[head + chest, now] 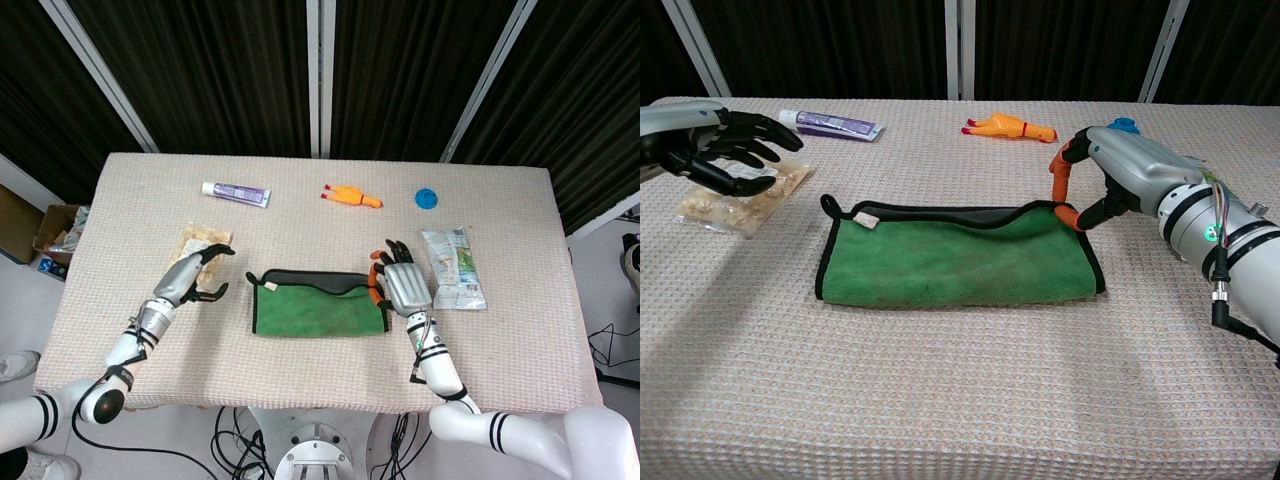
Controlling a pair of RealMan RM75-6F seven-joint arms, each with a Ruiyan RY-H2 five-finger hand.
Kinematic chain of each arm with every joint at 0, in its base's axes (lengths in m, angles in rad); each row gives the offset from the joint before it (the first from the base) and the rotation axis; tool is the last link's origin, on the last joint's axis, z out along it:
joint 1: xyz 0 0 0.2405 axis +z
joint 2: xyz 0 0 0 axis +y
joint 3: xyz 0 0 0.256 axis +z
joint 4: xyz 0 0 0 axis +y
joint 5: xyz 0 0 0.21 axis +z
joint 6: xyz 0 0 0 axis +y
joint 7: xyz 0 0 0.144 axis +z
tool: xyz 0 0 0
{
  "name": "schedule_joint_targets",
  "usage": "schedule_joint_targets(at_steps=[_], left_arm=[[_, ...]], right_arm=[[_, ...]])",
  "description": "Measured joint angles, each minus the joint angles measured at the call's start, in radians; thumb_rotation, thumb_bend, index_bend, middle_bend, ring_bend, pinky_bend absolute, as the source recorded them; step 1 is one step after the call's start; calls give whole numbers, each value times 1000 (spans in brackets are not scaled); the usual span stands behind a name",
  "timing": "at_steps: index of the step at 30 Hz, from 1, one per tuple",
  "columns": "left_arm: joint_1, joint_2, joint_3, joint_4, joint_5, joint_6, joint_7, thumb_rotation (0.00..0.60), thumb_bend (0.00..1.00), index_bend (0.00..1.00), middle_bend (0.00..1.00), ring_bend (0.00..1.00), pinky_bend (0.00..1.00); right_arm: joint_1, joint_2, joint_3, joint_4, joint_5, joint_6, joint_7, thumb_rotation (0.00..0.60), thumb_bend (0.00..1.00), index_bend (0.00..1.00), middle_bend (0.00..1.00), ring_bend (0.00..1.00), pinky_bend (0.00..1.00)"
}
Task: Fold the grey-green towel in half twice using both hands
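**First fold down, second fold pending**

Landmark: the towel [958, 256], lying flat near the middle of the table [520, 330] as a long green rectangle with a dark edge binding. It looks folded once already; a strip of grey inner face shows along its far edge, so the layers are not perfectly aligned.

Left of towel: left hand [725, 150] hovers clear of the cloth, above a snack bag [196, 245]. Fingers spread, nothing in them. A small hanging loop sits on the towel's far-left corner, nearest this hand.

Beyond towel, far side of table: a tube [235, 192] to the left, a rubber chicken toy [351, 196] about centre, a blue disc [427, 198] to the right.

Right of towel: right hand [1102, 178] is at the far-right corner. Its orange-tipped fingers [1060, 178] are at the upper layer's edge; whether it is pinched or only touched I cannot tell from either view.

Further right: a foil packet [452, 266], just beside the right hand.

Judgement: step in hand is the transition between folds. Roughly halfway through the task.

Next move calls for gripping both corners at one short end, carrying that end across to the other and laying it edge on edge. The grey strip suggests straightening the top layer first; otherwise the offset carries into the second fold.
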State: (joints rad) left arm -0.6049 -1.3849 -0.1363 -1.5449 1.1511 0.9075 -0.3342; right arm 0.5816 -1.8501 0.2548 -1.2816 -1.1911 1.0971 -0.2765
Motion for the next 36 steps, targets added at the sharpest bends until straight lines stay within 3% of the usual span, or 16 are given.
schedule_joint_targets(at_steps=[7,17,20,22,24,26,32,34,36], left_arm=[[77,43,28,-46,55,86,5,600,384,205,126,141,139],[123,61,58,-45,94,100,-13,600,383,205,126,141,139],[127,61,58,-41,96,104,-3,600,383,206,126,141,139],[131,61,59,-41,99,110,13,600,382,205,126,141,139],[135,63,62,-41,106,118,36,600,378,205,126,141,139],[138,66,68,-43,114,124,59,600,371,205,126,141,139],[162,76,83,-59,144,169,118,600,368,207,126,141,139],[175,79,86,-69,156,188,119,600,367,207,126,141,139],[187,83,89,-77,168,203,114,600,367,207,126,141,139]], right_arm=[[17,-26,25,66,44,-13,-5,600,397,788,232,36,0],[25,-36,32,107,69,-24,0,600,397,754,226,34,0],[30,-37,30,110,72,-36,1,600,376,565,173,10,0],[30,-30,27,101,69,-39,4,600,313,290,116,0,0],[30,-14,24,80,66,-42,2,600,235,105,75,0,0],[28,11,20,46,62,-45,-2,600,188,30,51,0,0],[20,150,-16,-88,-1,-46,-30,600,156,21,36,0,0],[17,197,-38,-116,-45,-43,-33,600,156,79,46,0,0],[14,233,-69,-131,-110,-37,-22,600,157,212,67,0,0]])
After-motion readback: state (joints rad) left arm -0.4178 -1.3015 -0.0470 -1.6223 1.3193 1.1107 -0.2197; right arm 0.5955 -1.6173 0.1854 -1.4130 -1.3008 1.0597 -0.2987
